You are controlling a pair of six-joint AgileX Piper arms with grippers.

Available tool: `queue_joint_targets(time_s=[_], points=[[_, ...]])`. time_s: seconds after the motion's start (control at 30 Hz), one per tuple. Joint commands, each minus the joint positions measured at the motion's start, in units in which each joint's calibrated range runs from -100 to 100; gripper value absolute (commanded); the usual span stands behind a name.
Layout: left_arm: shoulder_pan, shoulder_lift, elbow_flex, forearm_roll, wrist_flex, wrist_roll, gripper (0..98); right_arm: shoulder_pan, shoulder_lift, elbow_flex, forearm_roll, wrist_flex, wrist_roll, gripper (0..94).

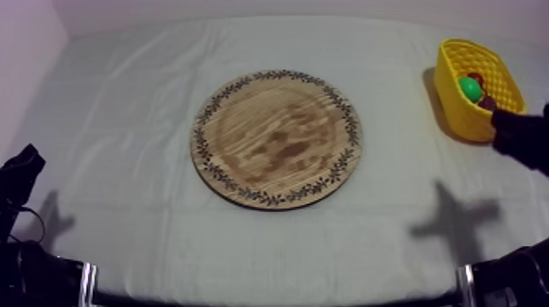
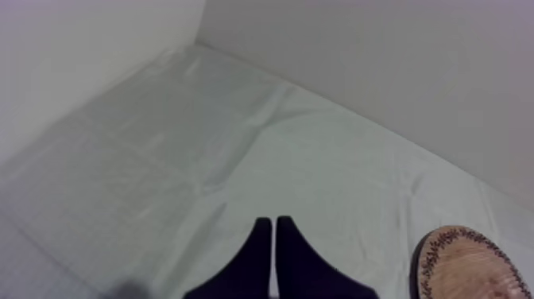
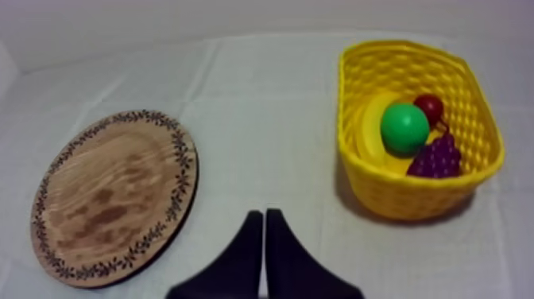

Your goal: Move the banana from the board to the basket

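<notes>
Black fingers of the left pincer [image 2: 273, 224] lie together in a narrow wedge above the cloth-covered tabletop [image 1: 114, 98], gripping nothing, far to the left of the wooden board [image 1: 276, 139]. The board sits mid-table, its top bare. The right pincer [image 3: 264, 215] is also closed on nothing, near the yellow basket [image 1: 456, 110]. The banana [image 3: 367, 119] lies inside the basket, under a round green fruit [image 3: 404, 128], with the grapes [image 3: 435, 157] and a small red fruit [image 3: 429, 106] beside it.

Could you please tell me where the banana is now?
In the right wrist view the banana lies inside the yellow basket at the right side of the table, beneath the green fruit and beside the grapes.
</notes>
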Motion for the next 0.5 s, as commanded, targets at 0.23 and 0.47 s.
queue_joint_targets(time_s=[0.23,0.47], points=[[0.0,0.0,0.0,0.03,0.0,0.0,0.1,0.7,-16.8,13.0,0.5,3.0,-0.6,0.7],[0.0,0.0,0.0,0.03,0.0,0.0,0.1,1.4,-20.3,13.8,0.0,5.1,-0.8,0.4]])
